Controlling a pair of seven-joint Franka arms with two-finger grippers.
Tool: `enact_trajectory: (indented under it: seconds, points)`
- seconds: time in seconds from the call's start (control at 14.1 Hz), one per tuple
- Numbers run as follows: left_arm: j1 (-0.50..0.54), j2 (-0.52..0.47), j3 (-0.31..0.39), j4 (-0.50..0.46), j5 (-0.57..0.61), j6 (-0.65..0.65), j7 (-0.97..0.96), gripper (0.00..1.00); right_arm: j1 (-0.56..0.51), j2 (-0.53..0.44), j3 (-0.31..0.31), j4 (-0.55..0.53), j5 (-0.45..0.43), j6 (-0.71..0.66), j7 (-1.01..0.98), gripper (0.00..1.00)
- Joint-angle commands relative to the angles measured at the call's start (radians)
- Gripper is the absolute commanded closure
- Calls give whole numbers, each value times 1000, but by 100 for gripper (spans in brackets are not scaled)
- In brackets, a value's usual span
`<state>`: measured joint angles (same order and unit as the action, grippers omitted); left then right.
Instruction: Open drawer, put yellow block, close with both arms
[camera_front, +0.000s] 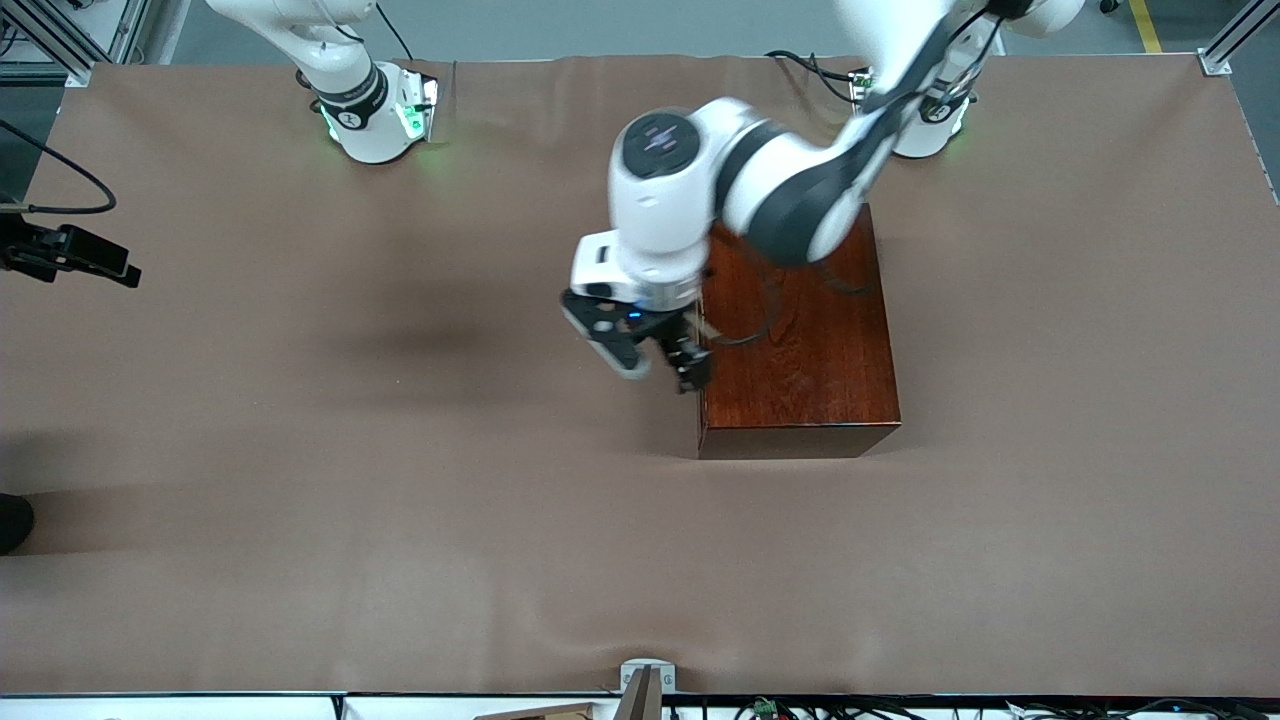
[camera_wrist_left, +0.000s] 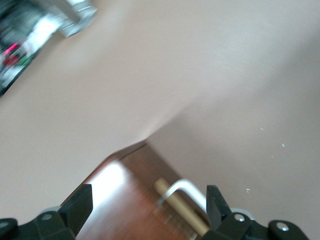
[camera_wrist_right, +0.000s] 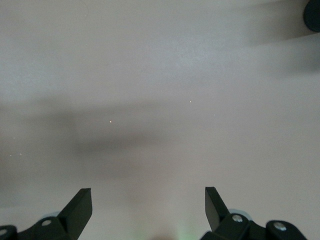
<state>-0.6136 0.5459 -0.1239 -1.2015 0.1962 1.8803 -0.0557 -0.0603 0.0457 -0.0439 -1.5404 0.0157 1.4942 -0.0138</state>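
Note:
The dark reddish-brown wooden box (camera_front: 800, 340) stands on the table toward the left arm's end. Its drawer face looks toward the right arm's end and is mostly hidden by the hand in the front view. In the left wrist view the box (camera_wrist_left: 125, 200) shows a strip of pale drawer wood (camera_wrist_left: 172, 196) and the white handle (camera_wrist_left: 187, 186). My left gripper (camera_front: 682, 362) is open and empty high above the box and its handle, its jaws standing wide. My right gripper (camera_wrist_right: 148, 207) is open and empty over bare table. The yellow block is out of view.
The brown table cover (camera_front: 400, 480) lies bare around the box. My black right gripper hangs above the table at the right arm's end. A dark round object (camera_front: 12, 520) lies at that same end, nearer the front camera.

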Motion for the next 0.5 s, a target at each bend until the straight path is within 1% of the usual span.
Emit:
enact_trajectory:
  seconds: [0.0, 0.14, 0.28, 0.42]
  points:
    - [138, -130, -6, -38, -37, -133, -53, 0, -1, 5, 2, 14, -3, -2, 5, 0]
    - [253, -193, -16, -39, -46, -216, -47, 0, -3, 5, 2, 14, -2, 0, 5, 0]
    - [357, -253, -17, -39, -116, -281, -47, 0, -3, 5, 2, 14, -2, 0, 5, 0]
    - [448, -288, -19, -41, -132, -401, -42, 0, -3, 5, 2, 14, -2, 0, 5, 0]
